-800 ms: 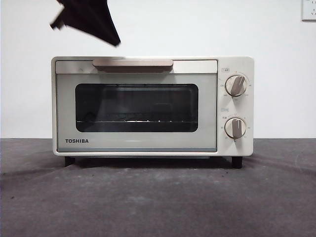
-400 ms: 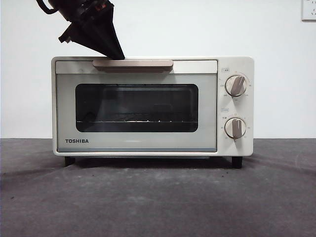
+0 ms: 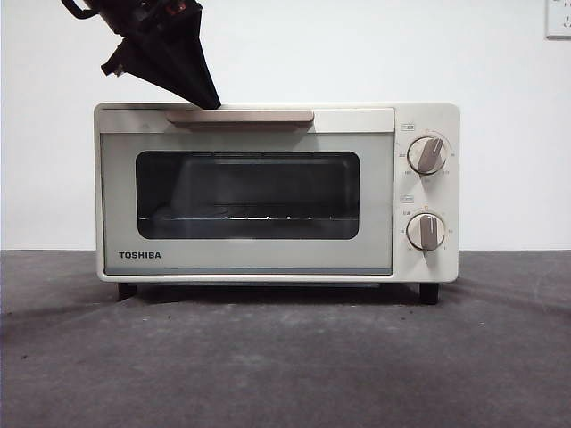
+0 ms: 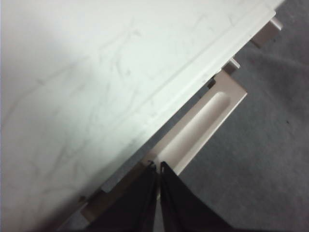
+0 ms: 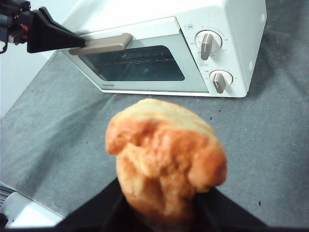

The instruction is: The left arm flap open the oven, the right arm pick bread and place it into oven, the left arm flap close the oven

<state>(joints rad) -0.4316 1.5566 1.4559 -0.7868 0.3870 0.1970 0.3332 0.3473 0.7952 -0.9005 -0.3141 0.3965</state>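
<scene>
One wrist view shows bread, right tool gripping.

We see the cream oven upright, its door barely cracked. The left tool, closed, touches the handle at eleven o'clock. The right tool grips the golden bread.

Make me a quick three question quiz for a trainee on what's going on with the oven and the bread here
1. True or false: the oven door is fully open.
2. What does the right end effector hold? A) the bread B) a knob C) nothing
3. Which oven part is the left end effector tip at?

Key: 1. False, the door looks barely cracked. 2. A. 3. The handle, near one end.
</scene>
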